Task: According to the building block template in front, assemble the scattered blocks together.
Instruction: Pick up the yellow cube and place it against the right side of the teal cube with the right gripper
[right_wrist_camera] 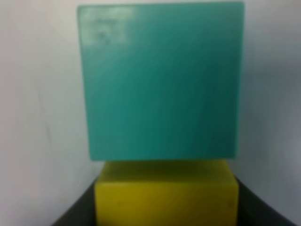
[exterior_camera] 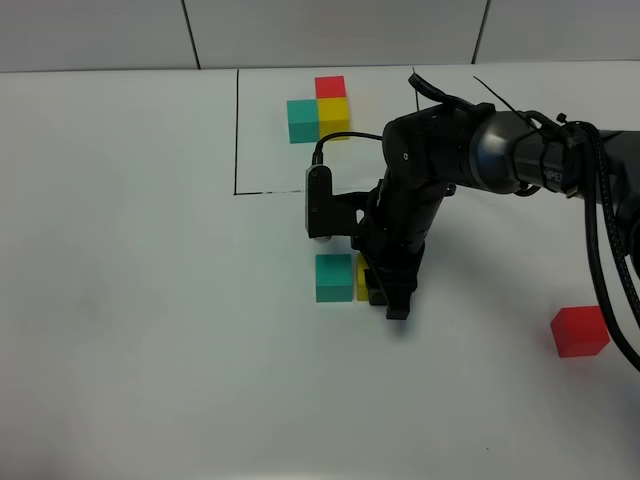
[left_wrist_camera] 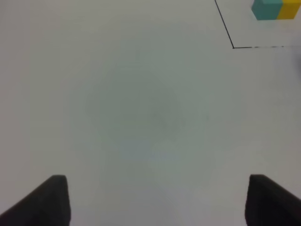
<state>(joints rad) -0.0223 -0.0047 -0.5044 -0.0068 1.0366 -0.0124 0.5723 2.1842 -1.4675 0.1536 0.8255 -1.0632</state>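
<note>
Downward, right pincer (exterior_camera: pixel 388 300) clamps yellow cube (exterior_camera: pixel 362 284) against teal cube (exterior_camera: pixel 334 277).

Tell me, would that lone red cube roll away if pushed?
Probably not: the red cube has flat faces and sits squarely on the white table, so it should slide. It looks rigid, likely light, perhaps slippery-smooth.

Right gripper (exterior_camera: pixel 387 298): black, arm same black. Black camera (exterior_camera: pixel 318 205) on its wrist.
Yellow cube (right_wrist_camera: pixel 164 193) between its jaws: plain yellow.
Teal cube (right_wrist_camera: pixel 162 80) just past fingertips, touching yellow: plain teal-green.
Red cube (exterior_camera: pixel 579 332), well apart from gripper: bright red.
Template (exterior_camera: pixel 302 121), well apart too: teal, yellow, red; thin black line (exterior_camera: pixel 236 130) round it.
Table (exterior_camera: pixel 120 300): white.
Left gripper (left_wrist_camera: pixel 157 181): black fingers.
</note>
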